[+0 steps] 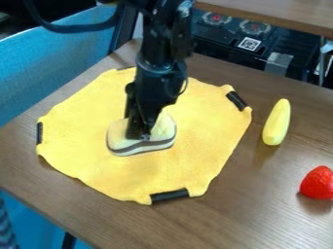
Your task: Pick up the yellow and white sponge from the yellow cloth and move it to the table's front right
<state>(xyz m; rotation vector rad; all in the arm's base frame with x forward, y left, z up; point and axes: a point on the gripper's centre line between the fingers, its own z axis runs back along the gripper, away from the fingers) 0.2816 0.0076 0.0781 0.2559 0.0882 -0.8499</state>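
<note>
The black gripper (144, 135) hangs at a slight tilt over the yellow cloth, its tip at a pale cream block. This block (162, 131) has rounded corners and a dark grey stripe along its lower side, and it is held by the gripper just above the cloth. The gripper covers the block's middle. Spread over the wooden table, the yellow cloth (189, 168) has an uneven outline and black strips at several of its edges.
To the right of the cloth a pale yellow, elongated piece (277, 122) stands out on the table (260, 209). A red strawberry (317, 183) lies near the right edge. Dark equipment (228, 41) is beyond the table's back edge, with blue fabric (46, 73) at the left.
</note>
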